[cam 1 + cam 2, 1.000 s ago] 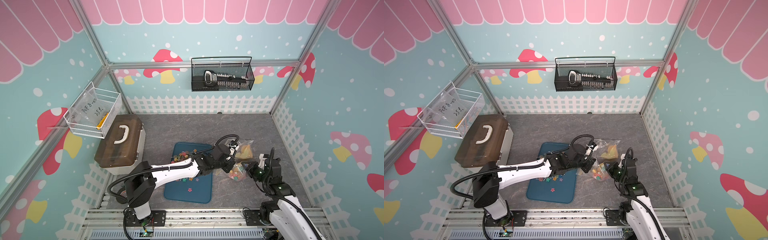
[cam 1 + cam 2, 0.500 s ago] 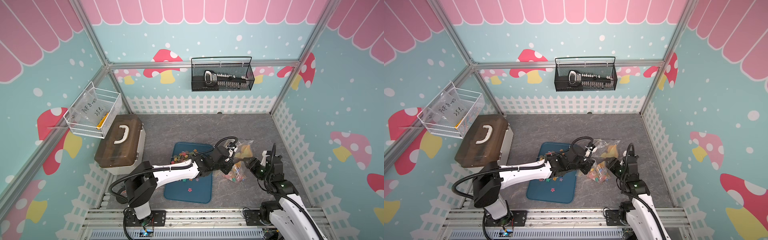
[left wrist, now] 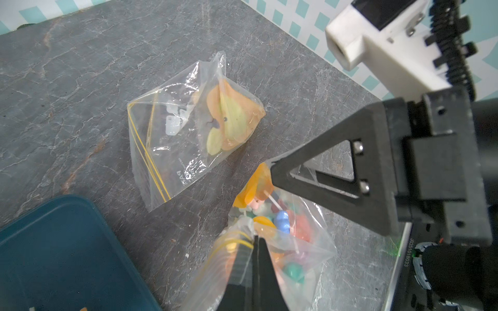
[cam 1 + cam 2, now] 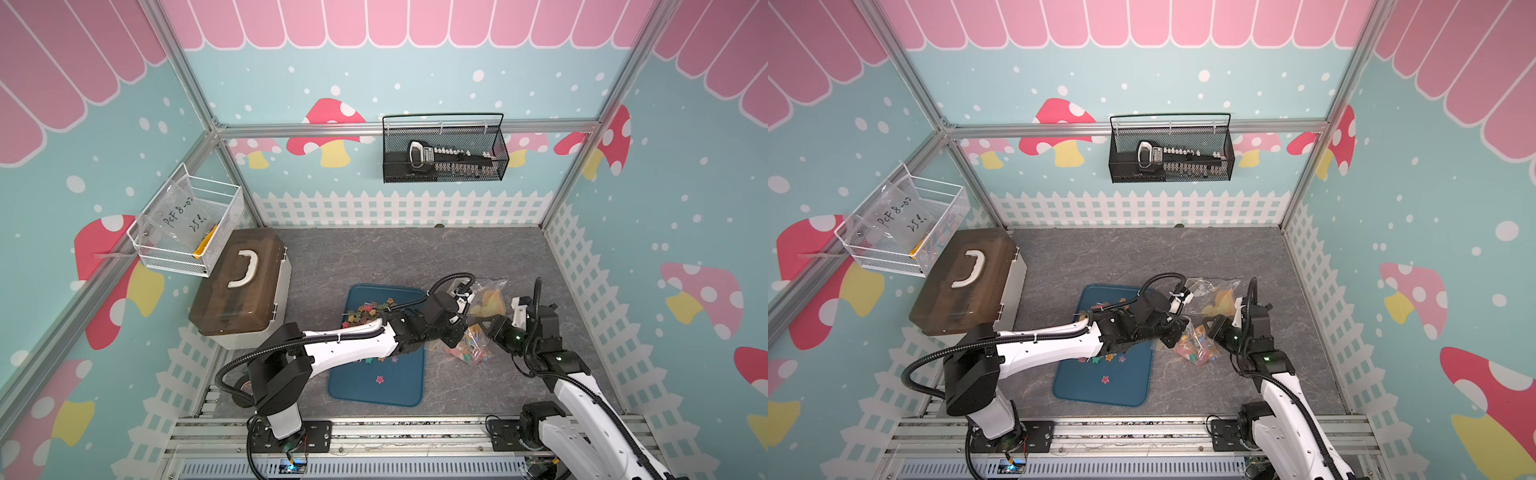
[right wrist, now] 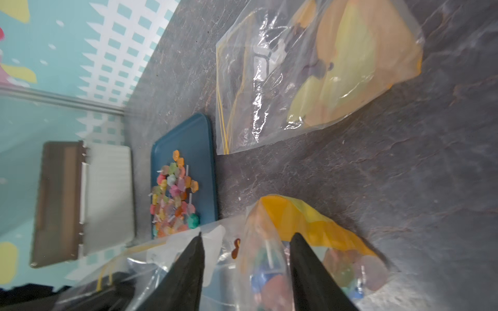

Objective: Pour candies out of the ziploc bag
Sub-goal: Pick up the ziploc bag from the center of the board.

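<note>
grey marbled tabletop [image 4: 374, 257] bears our dark blue plastic tray [image 4: 395, 390]; just right, our left gripper [image 3: 254, 239] clenches the clear ziploc bag [image 3: 312, 250] by its mouth, our right gripper [image 5: 248, 235] gapes around a fold, likely to tip its colourful lollipop candies [image 3: 281, 219] trayward.

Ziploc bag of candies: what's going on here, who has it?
The left gripper is shut on the zip edge of the ziploc bag, beside the blue tray. The right gripper stands open, jaws astride the bag's other end, not clamped. A pile of candies already lies on the tray; more remain in the bag. A second bag lies untouched on the table.
</note>
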Robot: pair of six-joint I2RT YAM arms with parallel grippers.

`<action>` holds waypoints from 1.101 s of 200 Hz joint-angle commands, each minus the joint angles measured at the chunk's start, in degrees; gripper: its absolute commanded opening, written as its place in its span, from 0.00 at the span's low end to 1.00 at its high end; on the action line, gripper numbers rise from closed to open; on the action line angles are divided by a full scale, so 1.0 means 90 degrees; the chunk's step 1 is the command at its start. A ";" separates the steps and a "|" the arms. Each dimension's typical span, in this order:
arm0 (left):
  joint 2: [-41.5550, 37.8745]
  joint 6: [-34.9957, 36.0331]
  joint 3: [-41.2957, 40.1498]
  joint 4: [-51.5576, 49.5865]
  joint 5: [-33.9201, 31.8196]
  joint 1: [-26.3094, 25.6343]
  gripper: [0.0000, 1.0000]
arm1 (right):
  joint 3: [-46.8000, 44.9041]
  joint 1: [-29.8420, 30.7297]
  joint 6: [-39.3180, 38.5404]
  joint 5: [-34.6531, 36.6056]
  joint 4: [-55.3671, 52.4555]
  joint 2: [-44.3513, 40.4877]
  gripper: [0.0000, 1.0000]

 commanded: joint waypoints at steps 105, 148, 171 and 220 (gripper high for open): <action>-0.0555 -0.0021 -0.0044 0.0019 -0.0300 -0.0003 0.00 | 0.0097 -0.0036 -0.0077 0.0028 0.0193 0.0031 0.00; -0.0761 -0.0055 -0.0238 -0.0018 -0.0595 0.0007 0.00 | 0.0520 -0.0037 -0.0124 0.0057 0.0135 -0.0164 0.00; -0.0888 -0.0174 -0.0375 -0.0035 -0.0887 0.0004 0.00 | 0.0884 -0.0034 -0.0151 0.0002 0.0111 -0.0188 0.00; -0.1191 -0.0304 -0.0704 0.0069 -0.1472 0.0009 0.00 | 0.1516 -0.0034 -0.0129 -0.0184 0.0045 0.0099 0.00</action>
